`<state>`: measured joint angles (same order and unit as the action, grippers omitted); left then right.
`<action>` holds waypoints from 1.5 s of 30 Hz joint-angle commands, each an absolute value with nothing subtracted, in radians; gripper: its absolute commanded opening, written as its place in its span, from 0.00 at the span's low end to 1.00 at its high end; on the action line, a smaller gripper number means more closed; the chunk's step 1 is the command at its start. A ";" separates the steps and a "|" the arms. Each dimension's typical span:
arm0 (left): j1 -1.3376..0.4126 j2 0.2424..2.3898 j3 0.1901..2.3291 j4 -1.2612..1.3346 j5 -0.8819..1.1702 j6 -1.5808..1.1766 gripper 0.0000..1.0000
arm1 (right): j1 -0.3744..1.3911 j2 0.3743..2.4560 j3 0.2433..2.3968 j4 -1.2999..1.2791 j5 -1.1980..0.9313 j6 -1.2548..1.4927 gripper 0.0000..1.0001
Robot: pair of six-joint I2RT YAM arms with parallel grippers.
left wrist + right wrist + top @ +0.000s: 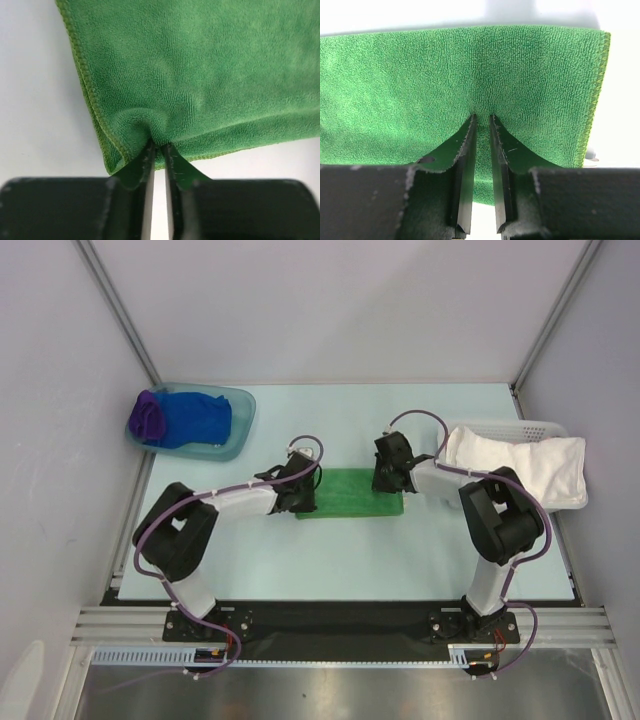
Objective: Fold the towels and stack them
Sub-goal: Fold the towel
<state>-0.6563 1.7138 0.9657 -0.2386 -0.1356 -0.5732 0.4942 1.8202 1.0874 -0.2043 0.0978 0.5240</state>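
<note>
Grey walls close in a pale table [330, 560], with both arms reaching in from its near edge. At the middle of the table lies the green towel [352, 495], spread flat as a wide rectangle between the two arms. The left gripper [159, 146] sits at the towel's left end. Its jaws are drawn close together, and a small pucker of green cloth near the stitched corner is pinched between them. The right gripper [482, 117] is down on the towel's right end, just inside the stitched side edge. Its jaws are nearly together, with the cloth lying flat beneath the tips.

At the far left corner stands a teal tub [240, 430] holding the blue towel [200, 418] and the purple towel [148, 415], bunched side by side. On the right, a white basket [505, 426] carries a white cloth [530, 468] that spills over its near rim.
</note>
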 commanded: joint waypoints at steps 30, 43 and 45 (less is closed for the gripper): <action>-0.514 1.414 0.948 -0.359 -0.102 -0.649 0.50 | 0.485 1.695 1.104 -0.213 0.112 0.495 0.29; -0.506 1.525 1.035 -0.330 0.021 -0.604 0.49 | 0.397 1.658 1.013 -0.249 0.246 0.434 0.43; -0.508 1.520 1.032 -0.334 0.037 -0.595 0.49 | 0.374 1.655 0.993 -0.226 0.218 0.430 0.49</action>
<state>-0.5037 1.5265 0.9947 -0.3462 -0.0093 -0.6197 0.4004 1.6897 1.0164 -0.2386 0.2031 0.4599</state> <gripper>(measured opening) 0.495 0.467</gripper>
